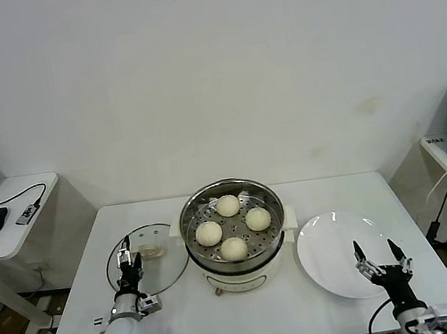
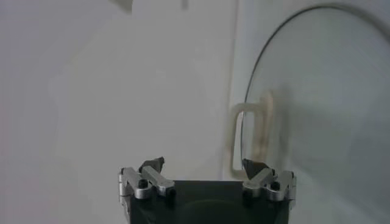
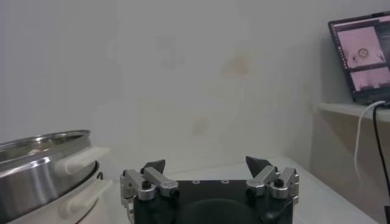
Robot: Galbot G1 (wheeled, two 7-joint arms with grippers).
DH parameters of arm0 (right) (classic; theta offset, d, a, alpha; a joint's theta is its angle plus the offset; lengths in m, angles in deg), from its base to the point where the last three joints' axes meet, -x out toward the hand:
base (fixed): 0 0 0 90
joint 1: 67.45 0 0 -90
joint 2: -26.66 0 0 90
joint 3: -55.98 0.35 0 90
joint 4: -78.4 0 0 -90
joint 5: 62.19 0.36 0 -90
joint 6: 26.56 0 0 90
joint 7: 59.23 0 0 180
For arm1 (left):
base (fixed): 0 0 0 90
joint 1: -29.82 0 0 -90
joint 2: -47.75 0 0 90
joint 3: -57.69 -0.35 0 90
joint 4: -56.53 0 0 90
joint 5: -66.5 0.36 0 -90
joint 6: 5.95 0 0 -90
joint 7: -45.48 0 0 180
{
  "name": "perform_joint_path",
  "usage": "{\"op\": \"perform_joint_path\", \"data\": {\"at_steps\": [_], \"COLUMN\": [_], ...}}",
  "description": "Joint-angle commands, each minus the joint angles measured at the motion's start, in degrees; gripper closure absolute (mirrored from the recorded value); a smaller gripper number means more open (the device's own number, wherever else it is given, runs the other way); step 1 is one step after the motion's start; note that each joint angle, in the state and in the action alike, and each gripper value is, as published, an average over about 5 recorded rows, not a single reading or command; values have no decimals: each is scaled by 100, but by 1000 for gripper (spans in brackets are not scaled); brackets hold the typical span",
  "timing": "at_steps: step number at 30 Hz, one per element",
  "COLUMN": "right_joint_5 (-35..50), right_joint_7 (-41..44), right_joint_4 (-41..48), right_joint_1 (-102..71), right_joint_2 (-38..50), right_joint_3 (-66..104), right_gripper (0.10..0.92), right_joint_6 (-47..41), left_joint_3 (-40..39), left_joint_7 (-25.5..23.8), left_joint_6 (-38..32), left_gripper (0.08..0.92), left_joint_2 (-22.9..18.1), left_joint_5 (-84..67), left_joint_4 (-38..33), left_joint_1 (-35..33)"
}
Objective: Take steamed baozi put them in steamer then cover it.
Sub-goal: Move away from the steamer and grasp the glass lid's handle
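While both grippers' fingers gape wide, four smooth cream baozi fill the shiny steamer.

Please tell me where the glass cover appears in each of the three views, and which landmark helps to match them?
Head view: cover flat on the table, left of the steamer.
Left wrist view: cover filling the right side.
Right wrist view: not visible.
Shared landmark: its cream handle, beyond the left hand.

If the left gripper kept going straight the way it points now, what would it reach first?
Probably the wall behind the table: the open left gripper points level, above the cover's cream handle, which lies lower on the table, left of the steamer. Depth is unclear.
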Motion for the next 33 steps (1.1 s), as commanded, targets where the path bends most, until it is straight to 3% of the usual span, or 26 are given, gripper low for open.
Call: {"op": "perform_joint_path", "data": {"at_steps": [1, 29, 33], "right_joint_5": [-13, -39, -39], "right_joint_7": [5, 31, 31], "right_joint_4": [22, -17, -36], "right_joint_1": [-10, -80, -93], "right_joint_2": [1, 11, 14], "right_joint_3": [-3, 12, 21], "right_gripper": [203, 203, 203], "right_joint_6": [8, 26, 27], "left_joint_3": [15, -67, -68], "left_joint_7": [-28, 330, 340], "left_joint_6": [17, 10, -71], "left_gripper": [177, 177, 236], "left_joint_2": [-26, -151, -154], "left_joint_5": [-48, -371, -391], "left_joint_4": [223, 780, 817], "left_joint_1": [242, 574, 531]}}
